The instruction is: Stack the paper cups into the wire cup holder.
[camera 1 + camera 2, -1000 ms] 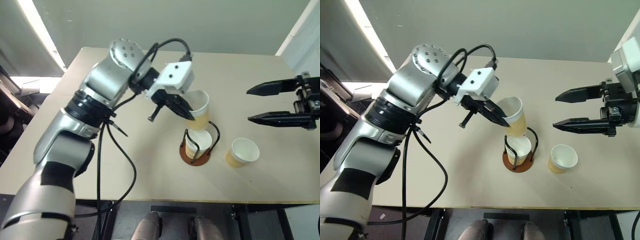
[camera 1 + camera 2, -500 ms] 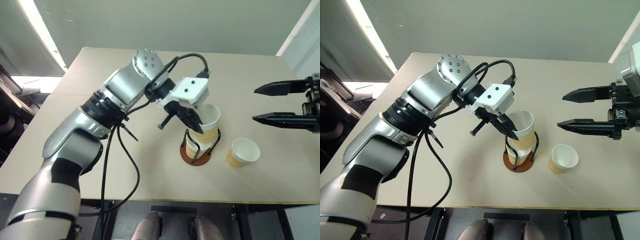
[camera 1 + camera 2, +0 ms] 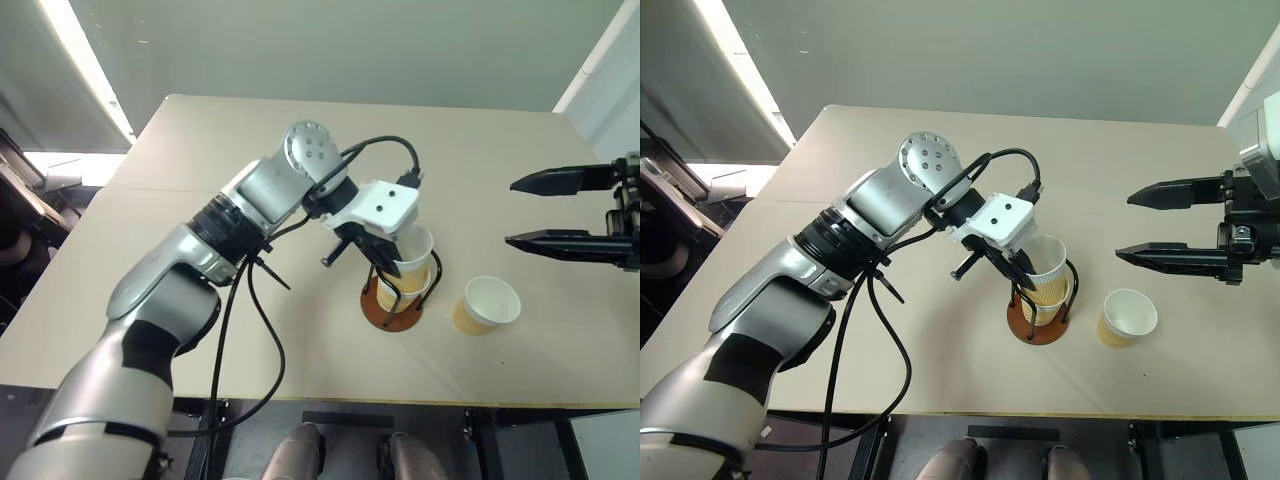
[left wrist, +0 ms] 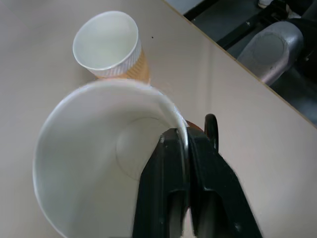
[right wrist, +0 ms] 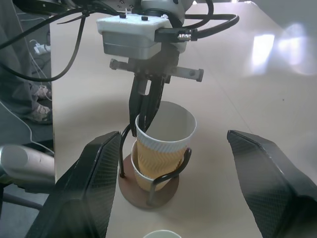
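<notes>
While the left end effector (image 4: 183, 148) pinches the rim of the upper paper cup (image 5: 163, 141) between its two black fingers, this cup sits partly inside the lower paper cup (image 5: 140, 174), which stands in the wire cup holder (image 5: 148, 191). Both cups are yellow-tan and ribbed outside, white inside, with a white rolled rim. The holder has a round reddish-brown base and thin black wire hoops around the cups. A third paper cup (image 3: 485, 305) stands upright on the counter (image 3: 200, 150) just beside the holder. The right end effector (image 3: 565, 210) hovers wide open above the counter, holding nothing. The counter is plain beige; behind it is a grey-green wall.
</notes>
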{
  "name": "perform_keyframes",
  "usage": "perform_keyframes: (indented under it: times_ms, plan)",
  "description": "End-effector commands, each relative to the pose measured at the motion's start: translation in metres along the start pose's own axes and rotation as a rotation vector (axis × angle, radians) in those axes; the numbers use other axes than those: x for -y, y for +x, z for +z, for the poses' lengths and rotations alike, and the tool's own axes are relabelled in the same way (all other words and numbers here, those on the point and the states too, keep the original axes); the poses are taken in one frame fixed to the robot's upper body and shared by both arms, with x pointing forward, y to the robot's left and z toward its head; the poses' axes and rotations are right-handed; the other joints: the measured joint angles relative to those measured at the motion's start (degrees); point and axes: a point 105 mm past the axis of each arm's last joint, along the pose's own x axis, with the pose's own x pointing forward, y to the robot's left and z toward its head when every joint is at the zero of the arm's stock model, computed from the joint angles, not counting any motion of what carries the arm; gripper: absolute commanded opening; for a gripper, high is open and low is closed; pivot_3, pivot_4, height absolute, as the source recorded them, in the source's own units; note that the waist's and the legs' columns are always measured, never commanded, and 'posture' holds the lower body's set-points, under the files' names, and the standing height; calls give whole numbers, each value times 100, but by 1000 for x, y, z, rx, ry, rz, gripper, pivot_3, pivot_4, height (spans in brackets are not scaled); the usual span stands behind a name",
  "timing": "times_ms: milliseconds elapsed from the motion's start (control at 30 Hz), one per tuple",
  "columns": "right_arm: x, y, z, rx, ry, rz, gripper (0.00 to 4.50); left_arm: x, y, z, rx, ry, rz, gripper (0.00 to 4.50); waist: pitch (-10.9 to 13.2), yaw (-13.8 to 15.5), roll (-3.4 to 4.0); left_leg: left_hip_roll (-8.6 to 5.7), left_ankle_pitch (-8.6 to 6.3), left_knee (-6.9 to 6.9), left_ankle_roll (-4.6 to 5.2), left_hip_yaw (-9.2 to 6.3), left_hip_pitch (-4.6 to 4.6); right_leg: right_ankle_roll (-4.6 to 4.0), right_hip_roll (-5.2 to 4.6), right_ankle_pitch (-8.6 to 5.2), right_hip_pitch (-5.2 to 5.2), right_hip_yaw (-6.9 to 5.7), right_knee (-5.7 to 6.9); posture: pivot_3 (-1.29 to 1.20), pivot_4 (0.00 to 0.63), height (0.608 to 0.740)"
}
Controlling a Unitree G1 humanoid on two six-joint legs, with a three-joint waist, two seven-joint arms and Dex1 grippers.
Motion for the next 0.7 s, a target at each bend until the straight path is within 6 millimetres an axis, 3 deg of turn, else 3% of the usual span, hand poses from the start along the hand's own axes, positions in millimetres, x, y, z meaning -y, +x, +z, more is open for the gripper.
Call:
perform_keyframes:
  times_ms: [33,200,333,467,600,700]
  plan:
    - [1,-7,9,4,-53,-30,3526,-1,-3,8,11,44,-13,1359,0,0,0,0,0,0,0,0,0,0,0,0,0,0,0,0,150,740]
    - [6,-5,4,-26,-54,-48,3526,-11,-7,21,74,35,29,3131,0,9,0,0,-1,3,2,1,0,1,0,1,1,0,0,0,150,740]
    - [13,-6,-10,-95,-22,-103,3526,-18,-25,36,171,-13,100,4485,0,13,0,1,-1,4,2,4,0,2,0,1,2,0,2,0,150,740]
    - [5,0,-32,-196,1,-90,3526,-18,-57,32,208,-74,210,4485,-1,12,1,2,-1,4,2,7,2,3,0,0,1,1,3,0,150,740]
    - [-14,11,-60,-335,3,-16,3526,1,-88,12,194,-157,312,4485,-2,4,5,2,-1,1,2,9,3,5,2,-2,-1,3,1,0,150,740]
    - [-17,10,-76,-401,8,-2,3526,14,-99,8,204,-195,352,4485,-2,3,5,2,-2,3,4,7,2,6,3,-2,0,4,-3,0,150,740]
